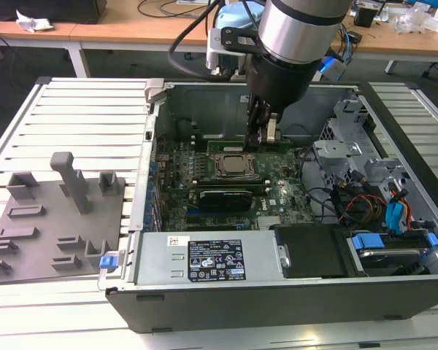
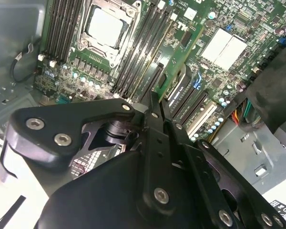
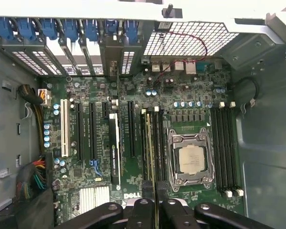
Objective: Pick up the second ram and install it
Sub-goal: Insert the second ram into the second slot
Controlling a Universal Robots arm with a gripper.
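Black gripper (image 3: 155, 202) linkages up close — fingers pinching the second ram (image 3: 150, 157) on edge.
Its long axis runs alongside the CPU socket (image 3: 190, 160) — parallel to the motherboard's (image 3: 100, 191) memory slots.

Slatted white metal workbench (image 1: 80, 109) carrying two items: an open computer case (image 1: 277, 292), lying on its side toward the exterior view's right, and a grey plastic holder block (image 1: 55, 219) with upright posts, just beside it on the left.
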